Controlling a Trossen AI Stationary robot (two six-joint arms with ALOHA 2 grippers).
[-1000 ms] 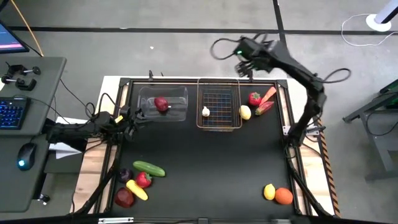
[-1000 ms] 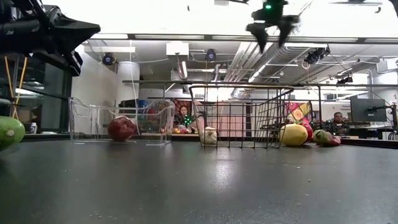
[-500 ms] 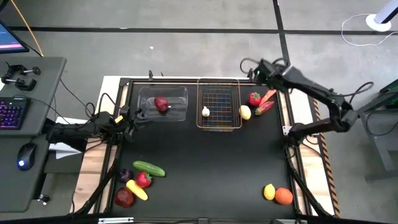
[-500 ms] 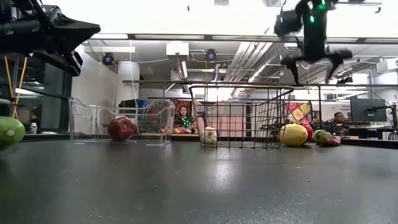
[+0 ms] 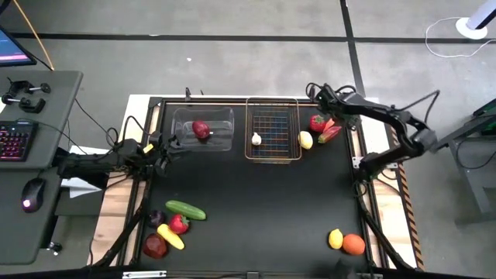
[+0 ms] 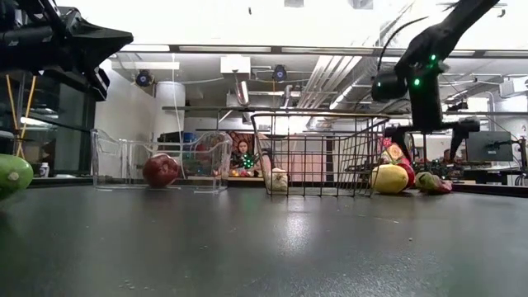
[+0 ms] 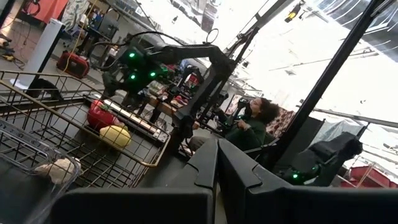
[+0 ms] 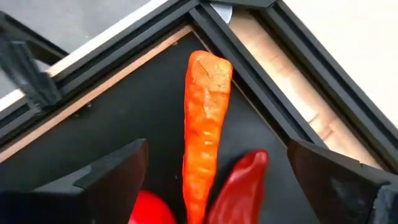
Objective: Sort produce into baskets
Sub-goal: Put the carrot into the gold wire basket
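Observation:
My right gripper (image 5: 324, 108) is open and hangs just above the orange carrot (image 8: 202, 137) at the table's far right corner. In the right wrist view its fingers (image 8: 112, 171) stand wide on either side of the carrot without touching it. A red pepper (image 8: 239, 180), a red fruit (image 5: 317, 122) and a lemon (image 5: 306, 139) lie beside the carrot. The clear bin (image 5: 221, 116) holds a red apple (image 5: 201, 129). The wire basket (image 5: 273, 116) holds a garlic (image 5: 256, 139). My left gripper (image 5: 167, 144) is shut and empty at the table's left edge.
At the near left lie a cucumber (image 5: 186, 209), an eggplant (image 5: 156, 218), a small red fruit (image 5: 179, 223), a banana (image 5: 170, 236) and an apple (image 5: 155, 246). At the near right lie a lemon (image 5: 335, 239) and an orange (image 5: 353, 244). A black frame (image 5: 356, 132) edges the table.
My right gripper has swung from high behind the wire basket toward the table's right edge and come down over the carrot at the far right corner.

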